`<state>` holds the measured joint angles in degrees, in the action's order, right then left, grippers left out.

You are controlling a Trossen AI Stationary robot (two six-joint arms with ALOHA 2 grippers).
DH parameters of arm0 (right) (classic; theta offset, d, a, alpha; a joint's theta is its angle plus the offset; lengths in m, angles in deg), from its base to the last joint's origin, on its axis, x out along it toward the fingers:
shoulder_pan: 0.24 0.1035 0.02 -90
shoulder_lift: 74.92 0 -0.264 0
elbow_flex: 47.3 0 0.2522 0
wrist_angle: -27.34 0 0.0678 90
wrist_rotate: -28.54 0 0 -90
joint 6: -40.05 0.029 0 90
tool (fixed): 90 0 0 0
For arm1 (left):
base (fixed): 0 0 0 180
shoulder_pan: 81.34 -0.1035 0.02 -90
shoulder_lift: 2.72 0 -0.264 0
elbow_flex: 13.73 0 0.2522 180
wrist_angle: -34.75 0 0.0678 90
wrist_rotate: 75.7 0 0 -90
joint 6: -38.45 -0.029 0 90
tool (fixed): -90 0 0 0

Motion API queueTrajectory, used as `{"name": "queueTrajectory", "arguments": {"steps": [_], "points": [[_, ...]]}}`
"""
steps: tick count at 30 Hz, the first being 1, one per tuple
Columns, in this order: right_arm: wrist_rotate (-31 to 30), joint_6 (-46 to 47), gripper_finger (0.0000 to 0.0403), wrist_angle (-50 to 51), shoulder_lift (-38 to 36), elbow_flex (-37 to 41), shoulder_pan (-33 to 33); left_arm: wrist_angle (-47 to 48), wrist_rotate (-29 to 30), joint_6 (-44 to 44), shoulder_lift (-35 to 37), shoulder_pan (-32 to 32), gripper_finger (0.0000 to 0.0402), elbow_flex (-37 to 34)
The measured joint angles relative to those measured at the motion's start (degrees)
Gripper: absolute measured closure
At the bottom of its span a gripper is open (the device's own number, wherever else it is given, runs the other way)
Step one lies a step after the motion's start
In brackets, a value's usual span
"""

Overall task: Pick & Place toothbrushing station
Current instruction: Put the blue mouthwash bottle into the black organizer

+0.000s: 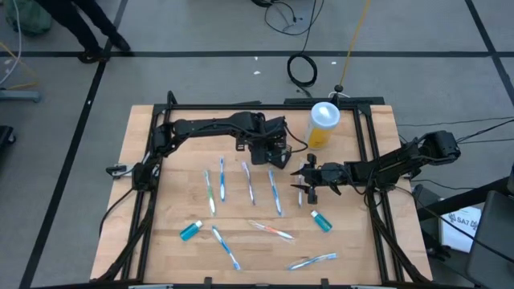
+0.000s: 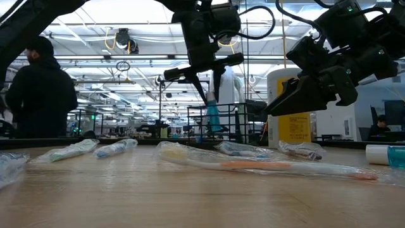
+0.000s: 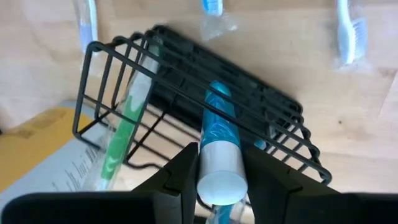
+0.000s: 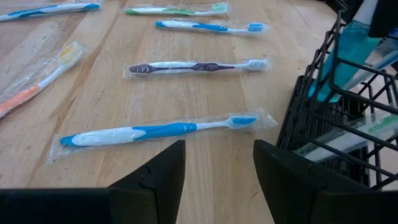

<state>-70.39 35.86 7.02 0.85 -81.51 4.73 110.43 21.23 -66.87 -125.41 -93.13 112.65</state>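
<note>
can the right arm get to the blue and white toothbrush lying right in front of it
Probably yes. The right tool is open and empty, the blue and white toothbrush lies flat just ahead, and only the black basket stands beside it.

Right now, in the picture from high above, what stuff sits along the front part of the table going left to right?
Blue tube with white cap → blue toothbrush → orange toothbrush → light blue toothbrush → second blue tube.
</note>
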Motion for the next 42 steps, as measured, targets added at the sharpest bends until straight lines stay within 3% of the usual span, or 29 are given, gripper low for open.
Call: {"name": "queueTrajectory", "arguments": {"steps": [11, 16, 25, 36, 42], "points": [[-0.01, -0.09, 0.0222, 0.00, 0.00, 0.00, 0.00, -5.20, 1.04, 3.86, 0.00, 0.02, 0.0288, -0.08], [-0.04, -0.11, 0.0222, -0.02, 0.00, 0.00, 0.00, -5.01, 1.08, 9.28, 0.00, -0.02, 0.0288, -2.24], [-0.04, 0.44, 0.0222, -0.27, 0.00, 0.00, 0.00, -6.26, 4.93, 11.39, 0.04, 0.86, 0.0288, -6.16], [-0.04, 0.39, 0.0222, -0.45, 0.00, 0.00, -0.04, -8.85, 8.50, 9.37, 0.04, 1.11, 0.0285, -6.28], [-0.04, 0.43, 0.0222, -0.44, 0.00, 0.00, -0.04, -9.05, 10.03, 4.43, 0.02, 1.69, 0.0240, -6.29]]}}
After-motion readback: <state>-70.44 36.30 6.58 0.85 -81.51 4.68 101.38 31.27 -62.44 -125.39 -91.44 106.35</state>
